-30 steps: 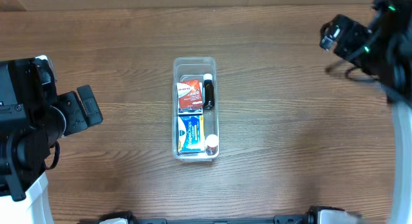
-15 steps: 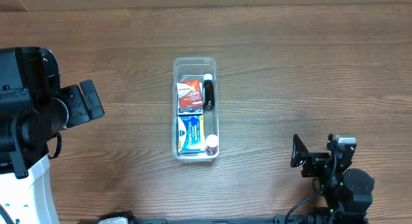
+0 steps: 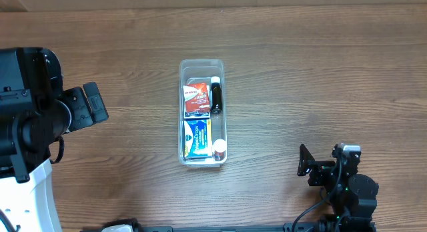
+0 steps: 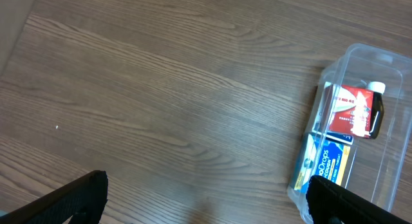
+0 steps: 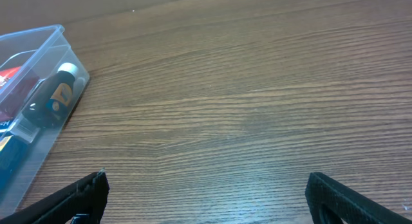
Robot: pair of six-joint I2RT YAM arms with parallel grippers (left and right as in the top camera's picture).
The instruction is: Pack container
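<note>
A brown table point(image 3: 300, 79) with fine, darker wood-grain streaks carries a clear, colourless plastic container point(image 3: 202, 63). Inside show a red box point(image 3: 196, 101) with a white band and white lettering, a blue box point(image 3: 196, 139) with white and yellow print, a black bottle point(image 3: 216, 97) with a white cap, and a small white round top point(image 3: 219, 149) at one corner. The left gripper point(image 3: 92, 111) and right gripper point(image 3: 305, 161) are matte black, and the left arm's base point(image 3: 30, 205) is white.
</note>
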